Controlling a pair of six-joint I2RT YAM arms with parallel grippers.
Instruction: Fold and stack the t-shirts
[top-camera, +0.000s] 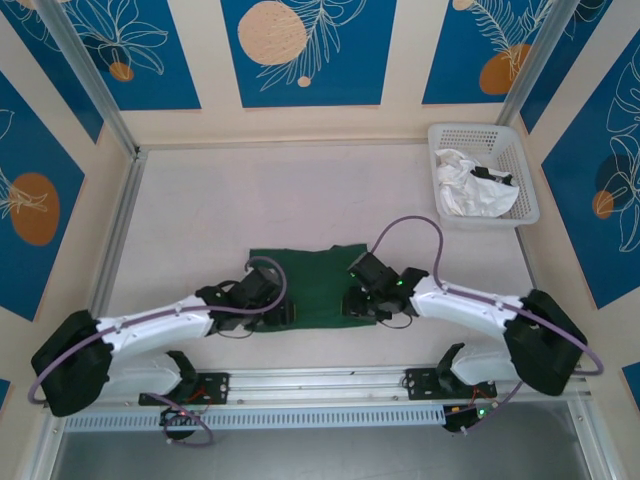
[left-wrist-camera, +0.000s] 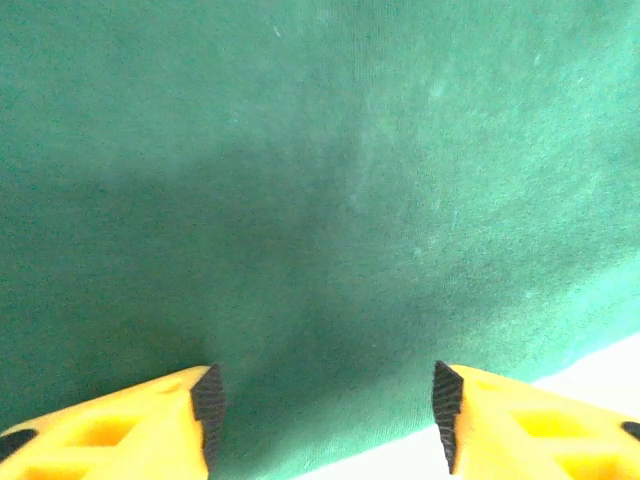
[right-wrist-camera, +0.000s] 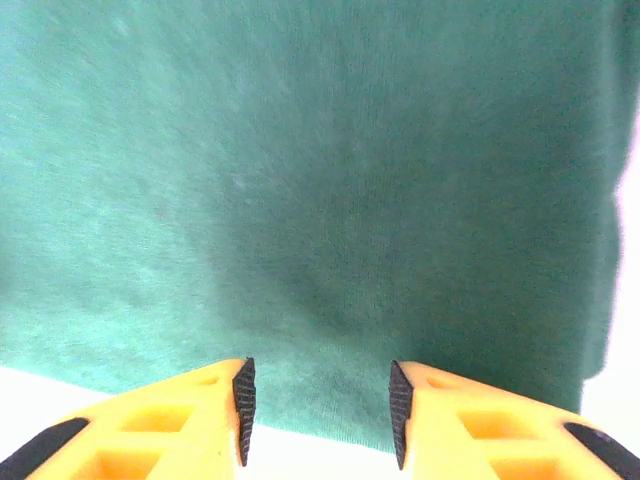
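Green t-shirt (top-camera: 318, 285) (lying flat), side edges covered

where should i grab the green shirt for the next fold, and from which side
Grip the green t-shirt along its near edge, one hold toward each end, coming in from the near side. It lies flat, and that edge is free with bare table beside it. The left gripper and right gripper hover there, jaws apart.
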